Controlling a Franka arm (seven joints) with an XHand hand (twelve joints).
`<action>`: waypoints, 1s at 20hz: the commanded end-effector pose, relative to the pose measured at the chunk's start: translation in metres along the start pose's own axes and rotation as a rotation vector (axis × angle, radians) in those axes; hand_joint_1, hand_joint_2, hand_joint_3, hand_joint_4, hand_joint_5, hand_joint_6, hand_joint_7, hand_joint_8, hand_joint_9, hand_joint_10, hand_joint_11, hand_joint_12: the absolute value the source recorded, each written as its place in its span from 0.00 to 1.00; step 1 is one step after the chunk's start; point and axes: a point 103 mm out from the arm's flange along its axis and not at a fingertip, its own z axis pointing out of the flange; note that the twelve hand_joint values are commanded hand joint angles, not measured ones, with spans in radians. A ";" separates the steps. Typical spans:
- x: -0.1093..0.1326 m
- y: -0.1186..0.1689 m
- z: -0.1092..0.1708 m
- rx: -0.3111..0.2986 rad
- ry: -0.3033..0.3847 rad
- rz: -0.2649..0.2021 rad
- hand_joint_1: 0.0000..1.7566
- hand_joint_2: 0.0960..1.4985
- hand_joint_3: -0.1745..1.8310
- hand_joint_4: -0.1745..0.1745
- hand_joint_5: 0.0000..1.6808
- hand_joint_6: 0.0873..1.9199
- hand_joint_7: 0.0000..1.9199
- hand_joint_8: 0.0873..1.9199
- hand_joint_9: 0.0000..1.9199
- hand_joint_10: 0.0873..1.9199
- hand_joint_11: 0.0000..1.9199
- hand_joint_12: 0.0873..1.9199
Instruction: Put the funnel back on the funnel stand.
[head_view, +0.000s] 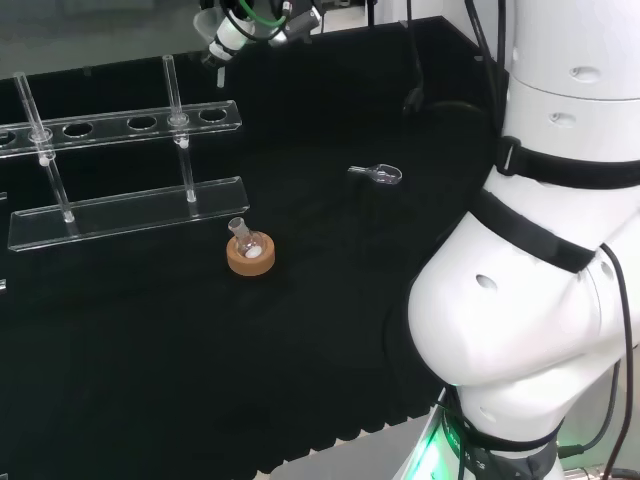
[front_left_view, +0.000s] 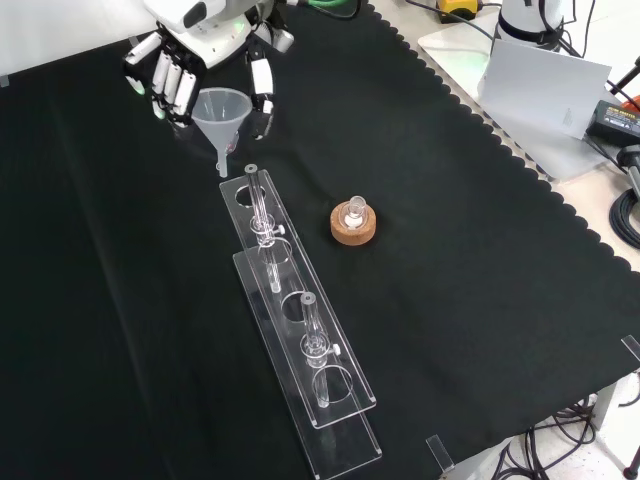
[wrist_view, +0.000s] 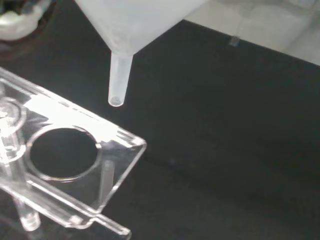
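While the hand (front_left_view: 190, 60) at the front view's upper left holds the funnel (front_left_view: 222, 112) in curled fingers, its spout hangs just beside the funnel stand (front_left_view: 300, 330)'s end hole; lowered off-centre, it may strike the rim.

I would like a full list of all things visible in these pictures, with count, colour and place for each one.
funnel: one, translucent white, held in the hand above the stand's far end in the front view.
funnel stand: one, clear, running lengthwise down the middle of the front view.
flask: one, clear, small, on the cork ring.
cork ring: one, brown, right of the stand in the front view.
scoop: one, clear, on the cloth, right of the stand in the head view.
cloth: one, black, covering the bench.
arm: one, white, head view's right.
hand: one, black and white, fingers curled round the funnel.
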 end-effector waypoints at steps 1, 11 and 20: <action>0.026 -0.005 0.011 0.053 -0.011 -0.077 0.49 0.32 0.37 1.00 0.64 0.27 0.67 0.20 0.46 0.14 0.00 0.82; 0.030 -0.018 0.030 0.076 -0.022 -0.072 0.49 0.32 0.38 1.00 0.64 0.26 0.67 0.20 0.46 0.14 0.00 0.82; 0.017 -0.013 0.032 0.063 -0.017 -0.041 0.49 0.32 0.38 1.00 0.64 0.26 0.68 0.19 0.46 0.14 0.00 0.82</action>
